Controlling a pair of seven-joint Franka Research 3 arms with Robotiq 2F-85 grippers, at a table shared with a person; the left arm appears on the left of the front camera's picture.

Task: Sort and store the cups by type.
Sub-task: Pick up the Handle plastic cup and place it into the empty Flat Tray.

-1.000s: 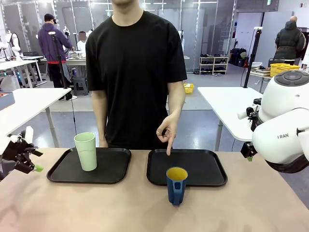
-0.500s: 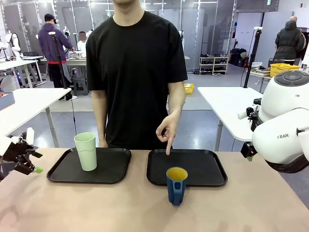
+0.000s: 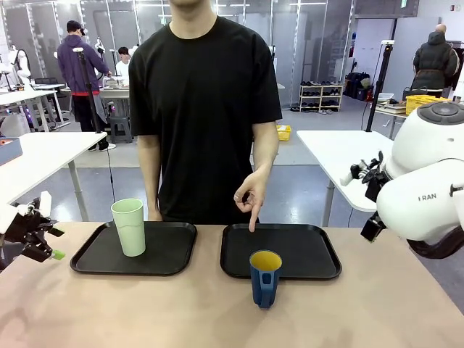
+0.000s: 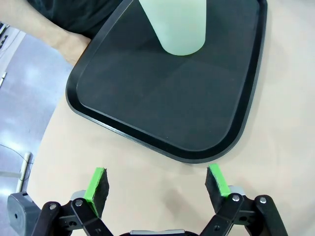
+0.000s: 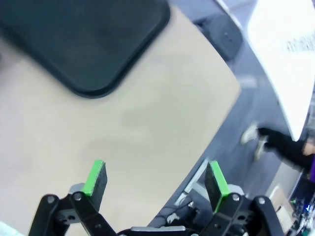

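On the left tray [image 3: 170, 255], mid-tray, stands the pale green tumbler [image 3: 129, 226], apparently sorted. The blue handled cup [image 3: 265, 278] waits on the surface [image 3: 145, 312] at the right tray's [image 3: 312, 250] near edge, while the person's hand [image 3: 251, 197] points onto that tray at its far edge. The left fingers [image 4: 98, 183] and right fingers [image 5: 96, 180] gape wide, empty.

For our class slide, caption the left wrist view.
Open left gripper above table, facing black tray holding green cup.

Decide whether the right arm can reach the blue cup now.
Probably yes: the blue cup stands uncovered at the near edge of the right tray, nothing crowds it, and the right end effector is open.
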